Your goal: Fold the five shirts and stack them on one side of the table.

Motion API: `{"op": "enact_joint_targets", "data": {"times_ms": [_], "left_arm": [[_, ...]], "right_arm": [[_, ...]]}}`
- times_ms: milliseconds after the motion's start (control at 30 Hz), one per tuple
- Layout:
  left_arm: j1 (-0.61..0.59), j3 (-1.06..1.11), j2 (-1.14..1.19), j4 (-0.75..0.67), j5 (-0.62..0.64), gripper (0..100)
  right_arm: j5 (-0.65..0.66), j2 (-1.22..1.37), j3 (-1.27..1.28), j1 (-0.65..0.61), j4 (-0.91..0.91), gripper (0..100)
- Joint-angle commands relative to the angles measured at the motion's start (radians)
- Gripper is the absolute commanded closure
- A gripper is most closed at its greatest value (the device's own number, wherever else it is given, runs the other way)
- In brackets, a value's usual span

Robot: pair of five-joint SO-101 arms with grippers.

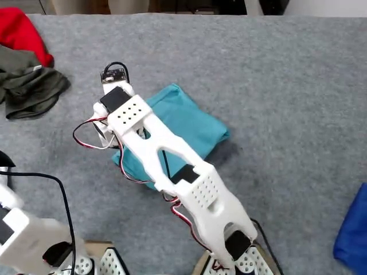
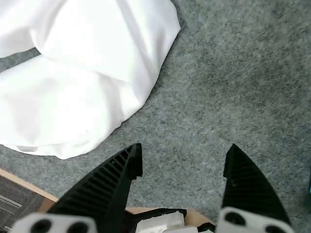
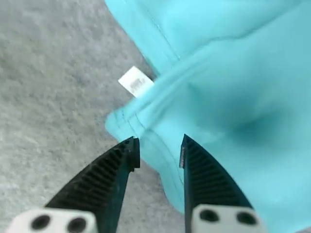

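Currently, right gripper (image 3: 158, 150) fingers are narrowly parted, holding nothing, straddling the hem of the folded teal shirt (image 3: 233, 97). White tag (image 3: 136, 81) sits on that hem just beyond the fingers; print illegible. Left gripper (image 2: 184, 160) fingers are spread wide, empty, above the grey counter (image 2: 233, 73).

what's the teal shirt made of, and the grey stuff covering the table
Teal shirt: soft matte knit, probably cotton jersey; it drapes in folds, with stitched hems and a sewn-in label. Table cover: grey felt or low-pile carpet by the look, matte, with a fuzzy, flecked surface.
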Motion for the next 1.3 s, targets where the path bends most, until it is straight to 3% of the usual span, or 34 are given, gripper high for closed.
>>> {"op": "enact_joint_targets", "data": {"times_ms": [0,400,567,667,1033,1267], "left_arm": [[0.006,0.003,-0.048,-0.012,-0.011,72],[0.032,0.003,-0.048,-0.012,-0.011,72],[0.032,0.003,-0.042,-0.012,-0.011,72],[0.032,0.003,-0.041,-0.012,-0.011,72],[0.035,0.003,-0.045,-0.012,-0.011,72],[0.107,0.005,-0.041,-0.008,-0.003,72]], "right_arm": [[-0.015,0.019,-0.111,-0.010,-0.006,85.2],[-0.015,0.217,-0.248,-0.073,0.026,85.3],[-0.006,0.214,-0.314,-0.068,0.078,98.2],[-0.008,0.214,-0.332,-0.051,0.080,98.8],[0.049,0.091,-0.541,0.059,0.080,99.2],[0.126,-0.096,-0.662,0.269,0.080,99.3]]}}
